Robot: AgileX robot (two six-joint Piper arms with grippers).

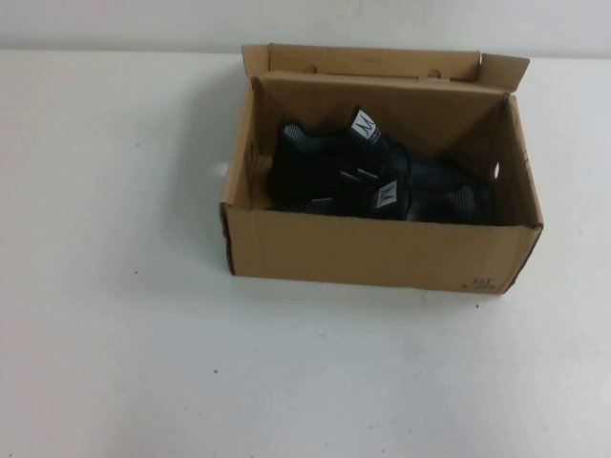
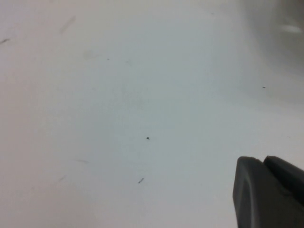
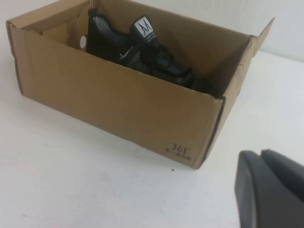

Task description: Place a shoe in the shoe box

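**Shoes in box, both claws clear**

Shoe (image 1: 329, 162) lies inside the shoe box (image 1: 382, 253), toe toward the robot's right, white tongue tag up. A second, matching shoe (image 1: 420, 196) lies beside it on the near side, touching it; the pair fills the floor of the box. Lid flap (image 1: 372, 62) stands open at the far side, so the box takes items from above. Box sits on the white table (image 1: 115, 286).

Left claw (image 2: 268, 192): fully closed, holding nothing, over bare table, away from the box. Right claw (image 3: 270, 187): fully closed, empty, just off the box's near corner. Judgement: placement looks complete; arms clear.
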